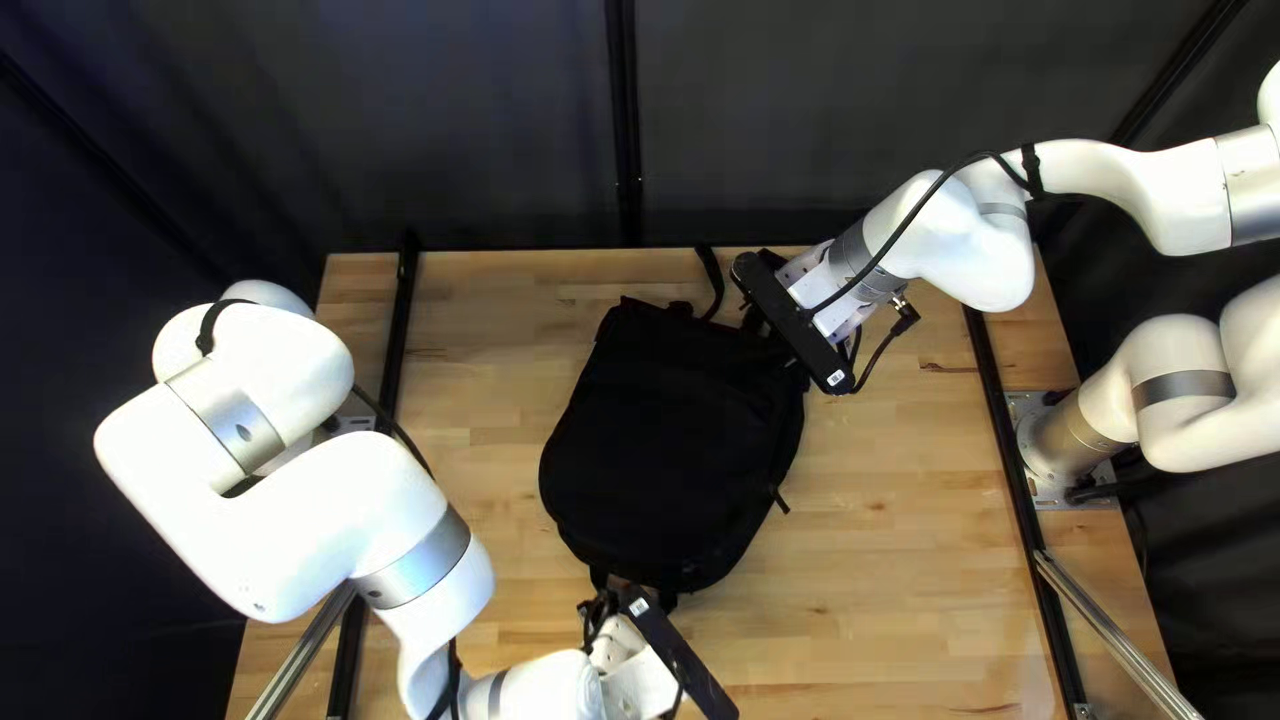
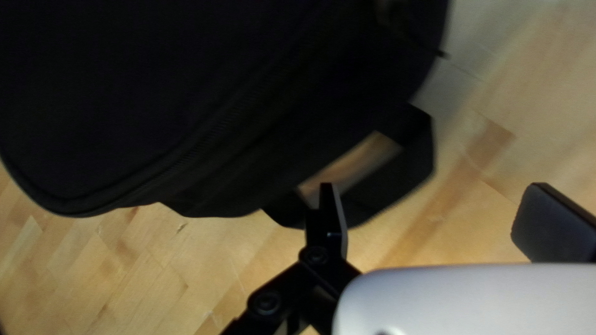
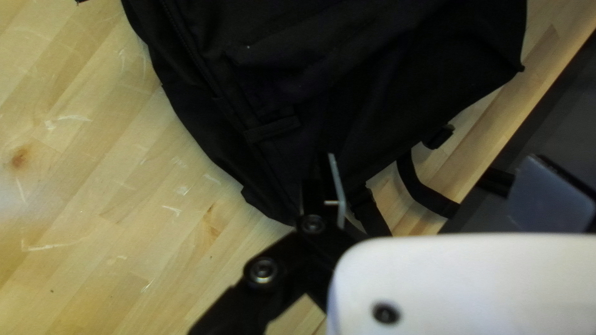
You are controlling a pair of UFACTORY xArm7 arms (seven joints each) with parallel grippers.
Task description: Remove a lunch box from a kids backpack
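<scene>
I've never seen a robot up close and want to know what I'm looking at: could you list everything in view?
Backpack: one, black, lying mid-table
Handle loop: one, black, on the backpack's near end
Webbing straps: at least two, black, backpack's far end
Tabletop: one, pale wood, under the backpack
Rails: two, black, along the table's left and right sides
Metal bars: two, silver, lower left and lower right of the top left view
Curtain: count unclear, dark, behind the table
Cables: at least one per arm, black
Left arm: one, white
Right arm: one, white
Left gripper: one, black, open, by the handle loop
Right gripper: one, black, open, at the backpack's far end
</scene>
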